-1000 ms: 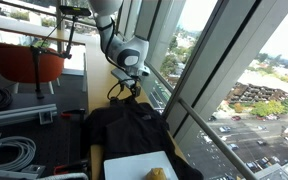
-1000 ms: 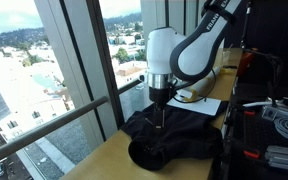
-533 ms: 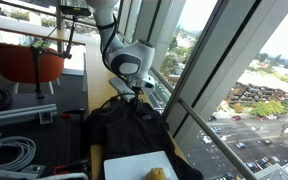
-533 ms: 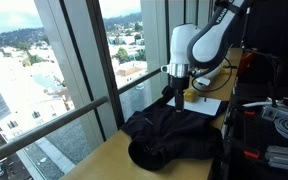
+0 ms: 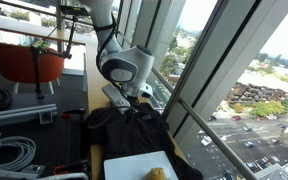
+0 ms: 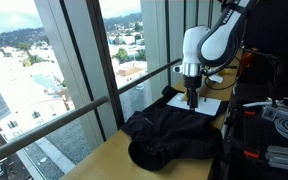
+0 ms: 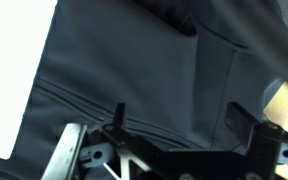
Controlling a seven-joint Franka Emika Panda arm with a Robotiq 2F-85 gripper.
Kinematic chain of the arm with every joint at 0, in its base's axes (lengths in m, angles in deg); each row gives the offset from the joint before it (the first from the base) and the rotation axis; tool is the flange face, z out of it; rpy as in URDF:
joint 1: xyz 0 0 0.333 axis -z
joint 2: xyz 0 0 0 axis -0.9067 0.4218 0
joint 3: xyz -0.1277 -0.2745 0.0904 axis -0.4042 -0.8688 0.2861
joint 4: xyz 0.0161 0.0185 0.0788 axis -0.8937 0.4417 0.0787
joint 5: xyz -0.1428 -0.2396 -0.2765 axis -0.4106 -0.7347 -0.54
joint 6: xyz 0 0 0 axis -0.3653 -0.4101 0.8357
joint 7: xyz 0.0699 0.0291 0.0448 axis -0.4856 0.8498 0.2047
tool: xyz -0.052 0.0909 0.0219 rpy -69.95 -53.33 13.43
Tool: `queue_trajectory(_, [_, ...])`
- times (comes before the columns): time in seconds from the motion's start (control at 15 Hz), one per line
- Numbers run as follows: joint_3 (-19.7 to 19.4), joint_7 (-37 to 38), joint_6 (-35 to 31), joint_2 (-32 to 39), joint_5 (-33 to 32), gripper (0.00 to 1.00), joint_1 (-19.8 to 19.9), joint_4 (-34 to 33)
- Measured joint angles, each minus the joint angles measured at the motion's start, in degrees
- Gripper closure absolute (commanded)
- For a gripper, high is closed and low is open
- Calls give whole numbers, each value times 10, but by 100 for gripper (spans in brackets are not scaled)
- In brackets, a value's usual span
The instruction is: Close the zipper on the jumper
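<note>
The black jumper (image 5: 124, 125) lies crumpled on the wooden table beside the window and shows in both exterior views (image 6: 169, 130). My gripper (image 5: 134, 98) hangs well above the jumper's middle, near a white sheet (image 6: 206, 105); it also shows in an exterior view (image 6: 192, 100). In the wrist view the two fingers of the gripper (image 7: 182, 115) stand wide apart over dark fabric (image 7: 134, 60) that has a long seam line. Nothing is between the fingers. I cannot make out a zipper pull.
Window frames and glass run along the table's side (image 6: 94, 90). A white sheet or tray (image 5: 139, 165) lies at the near end of the table. An orange chair (image 5: 29, 62) and coiled cables (image 5: 4, 145) stand on the room side, and there are more cables (image 6: 284, 120).
My gripper has travelled along the jumper from its far end to its middle, towards the white sheet. The jumper has kept its place.
</note>
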Motion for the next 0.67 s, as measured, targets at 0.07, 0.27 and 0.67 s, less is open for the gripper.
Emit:
queue_trajectory(0.07, [0, -3, 0, -3, 0, 0, 2, 6])
queue_trajectory(0.27, [0, -3, 0, -2, 0, 0, 2, 8])
queue_trajectory(0.67, [0, -3, 0, -2, 0, 0, 2, 7])
